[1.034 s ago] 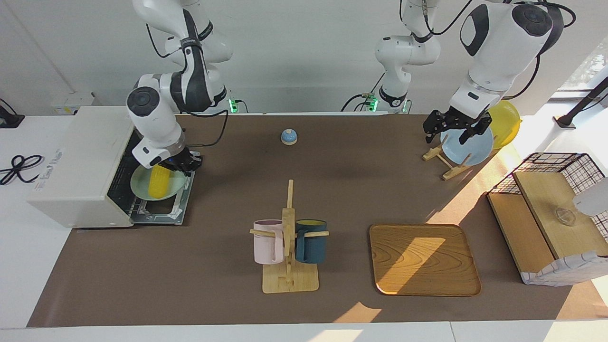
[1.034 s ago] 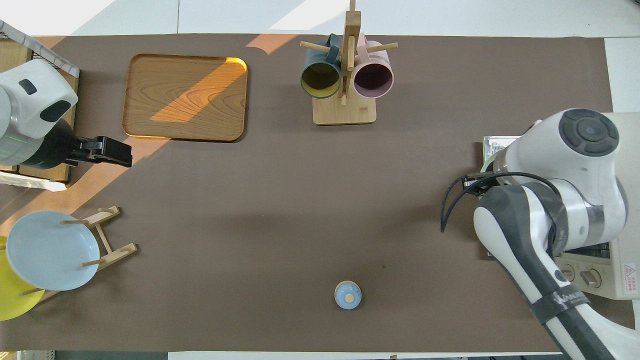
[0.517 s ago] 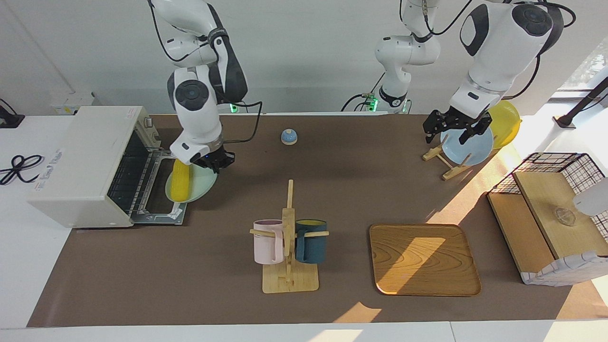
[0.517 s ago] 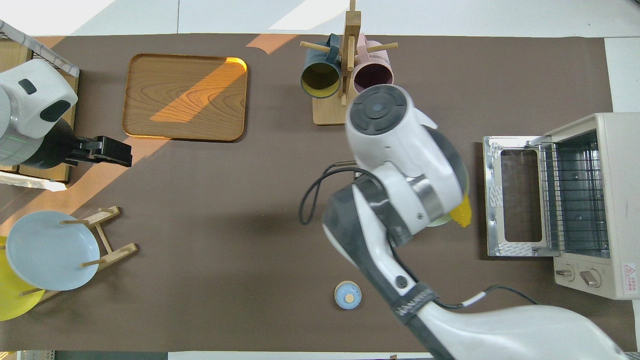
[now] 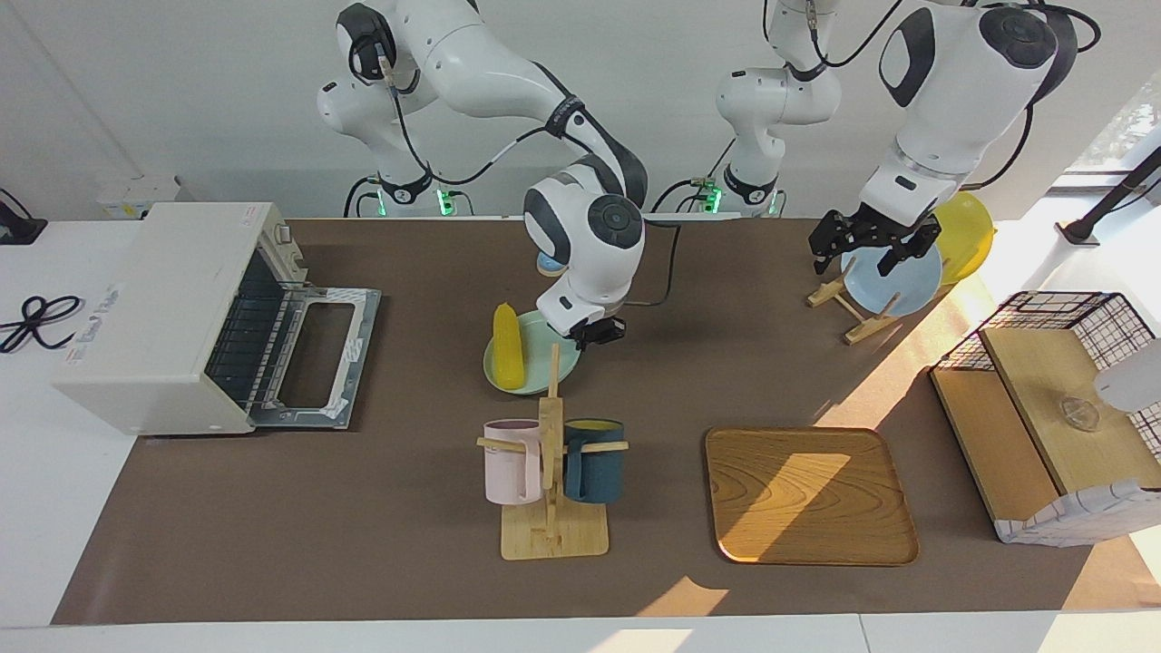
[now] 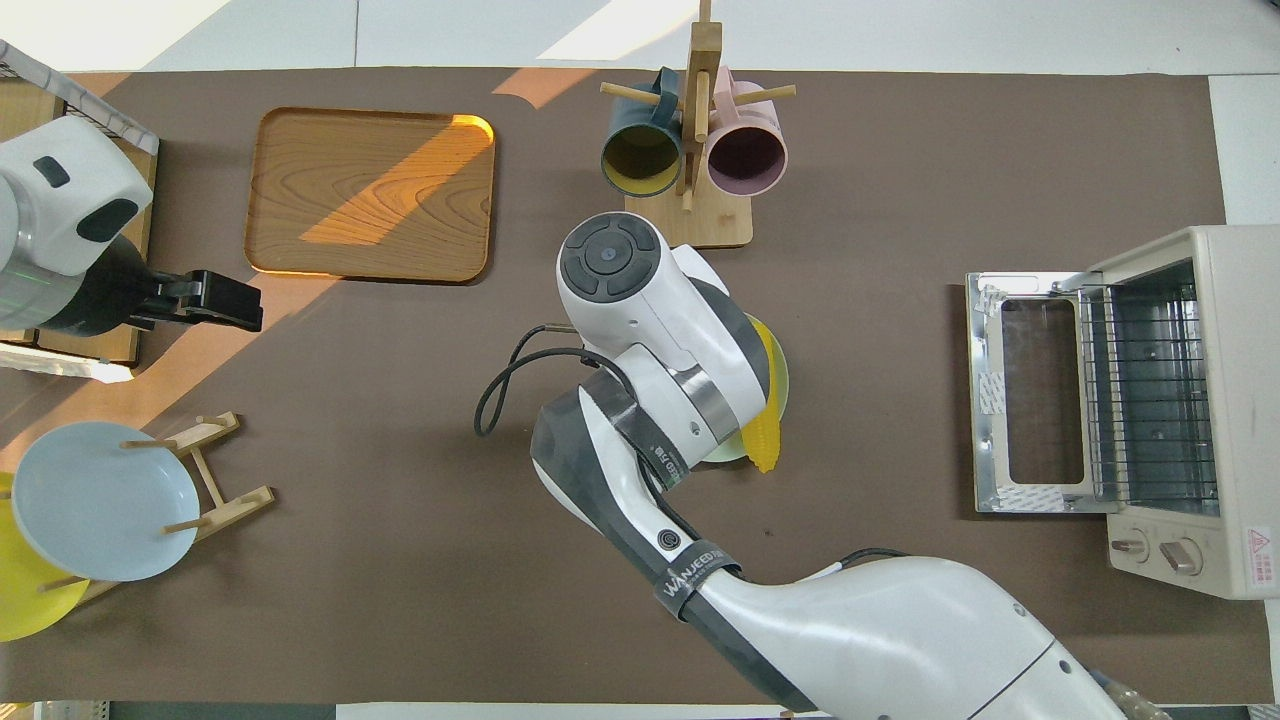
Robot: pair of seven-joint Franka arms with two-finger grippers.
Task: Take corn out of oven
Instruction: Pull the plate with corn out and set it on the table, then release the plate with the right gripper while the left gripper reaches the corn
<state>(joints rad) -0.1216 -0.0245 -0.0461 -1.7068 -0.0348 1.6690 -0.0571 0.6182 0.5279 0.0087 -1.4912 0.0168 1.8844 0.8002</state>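
The yellow corn (image 5: 508, 358) lies on a pale green plate (image 5: 555, 367) out on the brown mat, between the oven and the mug rack. My right gripper (image 5: 591, 336) is shut on the plate's rim. I cannot tell whether the plate rests on the mat or hangs just above it. In the overhead view my right arm hides most of it; only the corn's tip (image 6: 765, 452) and plate rim (image 6: 781, 375) show. The off-white oven (image 5: 154, 299) stands at the right arm's end with its door (image 5: 361, 310) down and its rack bare. My left gripper (image 5: 866, 243) waits, open, over the mat between the plate stand and the wooden tray.
A wooden mug rack (image 5: 551, 453) with a pink and a dark blue mug stands just beside the plate, farther from the robots. A wooden tray (image 5: 807, 494), a wire-sided basket (image 5: 1052, 399), and a stand with a blue plate (image 5: 898, 277) and yellow plate (image 5: 969, 231) are toward the left arm's end.
My right gripper has carried the plate with the corn off the oven's open door and across the mat to beside the mug rack. The left arm has not moved.
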